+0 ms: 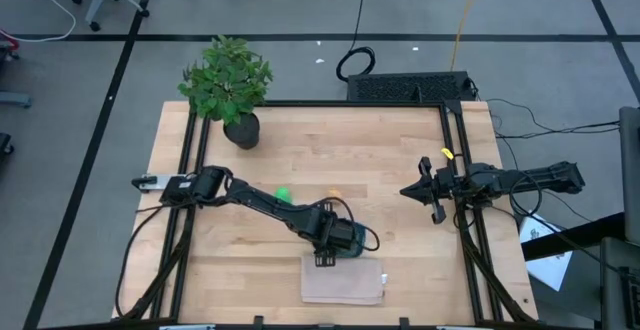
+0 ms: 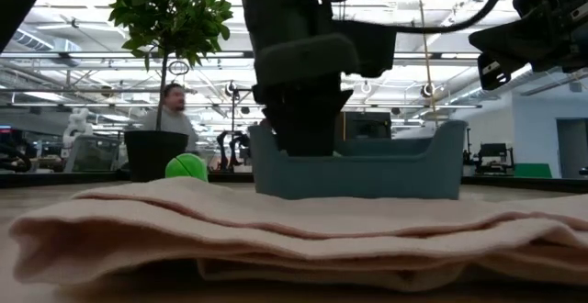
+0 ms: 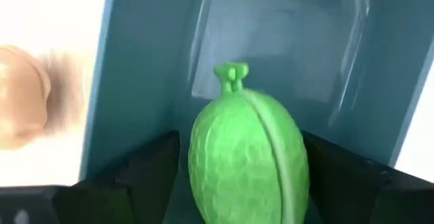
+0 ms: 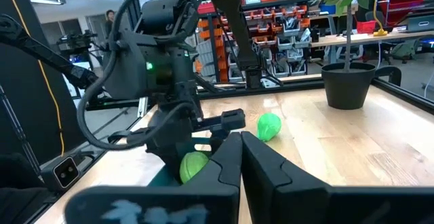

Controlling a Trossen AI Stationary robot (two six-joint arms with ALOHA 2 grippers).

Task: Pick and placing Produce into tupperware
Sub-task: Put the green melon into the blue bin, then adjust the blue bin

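Observation:
My left gripper [image 1: 335, 242] is over the teal-blue tupperware [image 2: 367, 167], part open around the lime-green piece of produce [image 3: 247, 156]. In the low view its fingers [image 2: 303, 119] reach down behind the container's near wall. The tupperware stands beside the far edge of the beige folded cloth [image 1: 343, 280]. The bright green ball [image 1: 283, 196] and the small orange-tan piece [image 1: 333, 192] rest on the table beyond the container. My right gripper [image 1: 408, 190] waits shut and empty at the table's right side. My left gripper has its two fingers at opposite sides of the lime-green piece, not yet closed on it. The fingers come from above, pointing down. The piece's stem end [image 3: 232, 73] points sideways. Whether it touches the floor I cannot tell.
A potted leafy plant [image 1: 230, 85] stands at the table's far left corner. The beige cloth [image 2: 294, 234] lies at the near edge in front of the container. Bare wood lies between the container and my right gripper. A person [image 2: 170, 110] shows in the room beyond.

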